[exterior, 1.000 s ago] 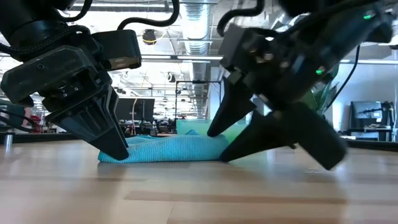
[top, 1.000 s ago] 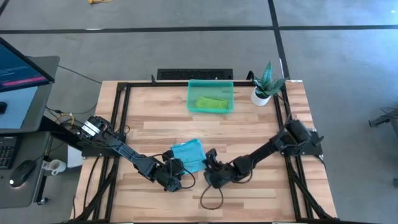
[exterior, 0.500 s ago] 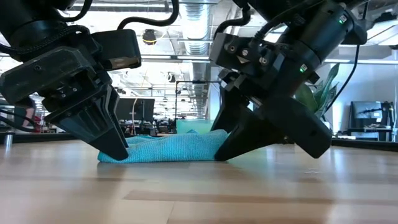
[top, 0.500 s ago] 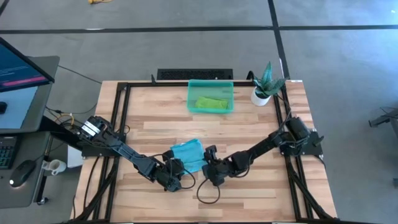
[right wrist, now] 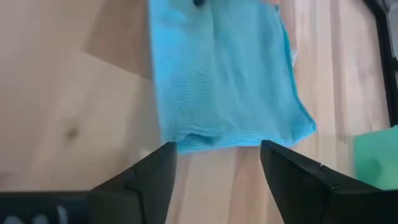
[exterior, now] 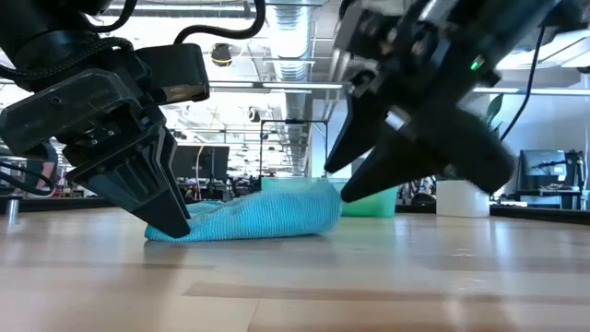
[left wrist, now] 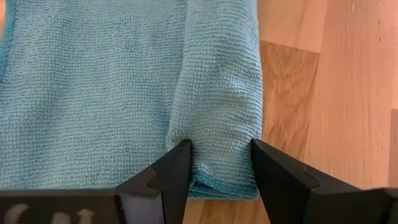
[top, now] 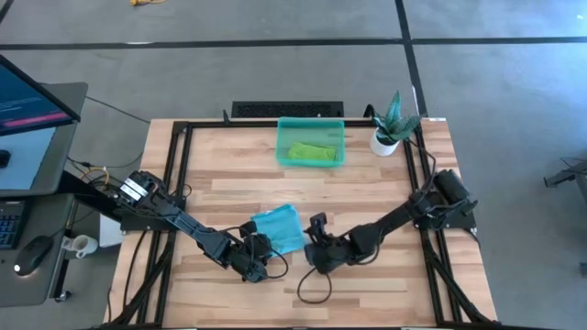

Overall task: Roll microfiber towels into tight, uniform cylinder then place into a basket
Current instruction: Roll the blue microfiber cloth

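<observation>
A light blue towel (top: 278, 227) lies on the wooden table, partly rolled. The roll (exterior: 258, 217) runs along its near edge and the flat part (left wrist: 87, 81) lies beyond it. My left gripper (left wrist: 221, 165) is part open around the roll's left end (exterior: 171, 217). My right gripper (right wrist: 217, 158) hangs open just off the roll's right end (right wrist: 205, 140), raised above the table (exterior: 359, 180) and touching nothing. The teal basket (top: 310, 142) stands at the far middle with a lime green towel (top: 310, 151) inside it. My left gripper has the left end of the towel's roll (left wrist: 221, 143) between its two fingers, one fingertip (left wrist: 177, 165) on each side of the roll. The fingers slant down from the near left and point along the roll. The roll rests on the table.
A white pot with a green plant (top: 390, 128) stands right of the basket. A black frame (top: 174, 174) runs round the table's edges. Bare wood lies between the towel and the basket. A desk with a monitor (top: 32, 101) stands off the table's left side.
My right gripper pressed in on the roll's right end, then rose off the table and drew back a little toward the right edge, rolling about its own axis. The roll's right end now stands plumper than before. My left gripper kept its place.
</observation>
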### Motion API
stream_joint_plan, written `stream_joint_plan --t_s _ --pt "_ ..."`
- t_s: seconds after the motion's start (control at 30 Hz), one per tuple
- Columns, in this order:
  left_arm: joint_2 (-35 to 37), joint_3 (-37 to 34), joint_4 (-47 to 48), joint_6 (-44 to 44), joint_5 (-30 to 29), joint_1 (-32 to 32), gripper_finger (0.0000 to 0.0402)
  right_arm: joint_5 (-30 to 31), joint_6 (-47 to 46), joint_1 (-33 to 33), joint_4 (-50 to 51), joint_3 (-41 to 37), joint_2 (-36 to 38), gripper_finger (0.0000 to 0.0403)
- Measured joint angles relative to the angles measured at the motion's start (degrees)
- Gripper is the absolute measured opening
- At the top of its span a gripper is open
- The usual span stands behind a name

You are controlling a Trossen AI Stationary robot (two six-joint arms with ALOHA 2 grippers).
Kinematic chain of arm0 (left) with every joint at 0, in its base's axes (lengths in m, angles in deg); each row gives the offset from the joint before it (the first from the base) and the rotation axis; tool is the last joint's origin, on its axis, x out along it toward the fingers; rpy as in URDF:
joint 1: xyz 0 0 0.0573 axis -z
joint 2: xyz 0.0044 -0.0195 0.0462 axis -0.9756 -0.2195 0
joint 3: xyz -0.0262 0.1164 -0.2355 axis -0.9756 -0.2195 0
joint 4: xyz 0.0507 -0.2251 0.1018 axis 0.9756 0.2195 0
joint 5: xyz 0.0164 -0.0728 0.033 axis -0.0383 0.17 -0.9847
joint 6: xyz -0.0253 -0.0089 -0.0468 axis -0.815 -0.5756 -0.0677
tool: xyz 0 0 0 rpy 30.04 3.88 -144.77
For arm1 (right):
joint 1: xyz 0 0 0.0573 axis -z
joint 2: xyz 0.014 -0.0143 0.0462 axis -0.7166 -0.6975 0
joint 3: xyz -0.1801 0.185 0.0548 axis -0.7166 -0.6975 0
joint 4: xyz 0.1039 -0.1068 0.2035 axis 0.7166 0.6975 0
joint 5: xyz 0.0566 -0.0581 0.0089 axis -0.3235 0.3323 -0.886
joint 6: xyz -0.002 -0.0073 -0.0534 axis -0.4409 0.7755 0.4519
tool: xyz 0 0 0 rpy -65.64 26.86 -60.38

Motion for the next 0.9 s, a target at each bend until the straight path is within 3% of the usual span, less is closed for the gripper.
stream_joint_plan --t_s 0.33,0.7,0.9 --pt "0.0 0.0 0.0 -0.02 0.0 0.0 0.016 -0.83 5.3 -4.61 -4.9 0.07 0.56 0.0258" --pt "0.0 0.0 0.0 -0.13 -0.02 0.0 0.016 -9.39 5.3 0.32 -8.33 0.07 -2.24 0.0258" --pt "0.0 0.0 -0.02 -0.11 0.0 0.0 0.016 -8.04 2.93 1.88 -9.03 0.42 -5.15 0.0258"
